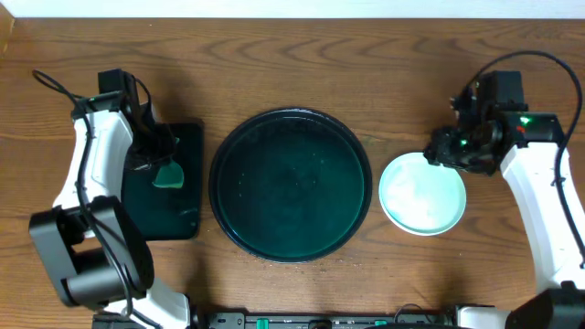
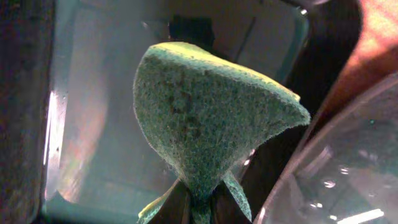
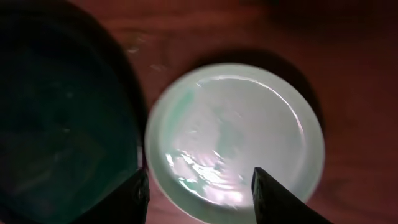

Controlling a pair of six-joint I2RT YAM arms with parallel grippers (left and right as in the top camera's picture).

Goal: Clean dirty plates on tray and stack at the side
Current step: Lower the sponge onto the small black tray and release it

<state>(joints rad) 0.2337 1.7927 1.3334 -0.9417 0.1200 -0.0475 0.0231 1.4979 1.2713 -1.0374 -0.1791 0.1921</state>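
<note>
The large round black tray (image 1: pixel 291 185) sits mid-table with no plates on it; its rim also shows in the right wrist view (image 3: pixel 62 118). A stack of plates (image 1: pixel 422 194) with a pale turquoise one on top stands on the wood to the tray's right, also seen in the right wrist view (image 3: pixel 236 137). How many plates lie in the stack cannot be told. My right gripper (image 1: pixel 445 151) (image 3: pixel 199 193) is open and empty, above the stack's upper edge. My left gripper (image 1: pixel 157 160) (image 2: pixel 200 205) is shut on a green sponge (image 1: pixel 168 174) (image 2: pixel 205 118) above the rectangular tray.
A smaller rectangular black tray (image 1: pixel 179 215) lies left of the round tray, under the sponge; its shiny floor shows in the left wrist view (image 2: pixel 93 124). Cables run from both arms. The table's front edge holds black hardware.
</note>
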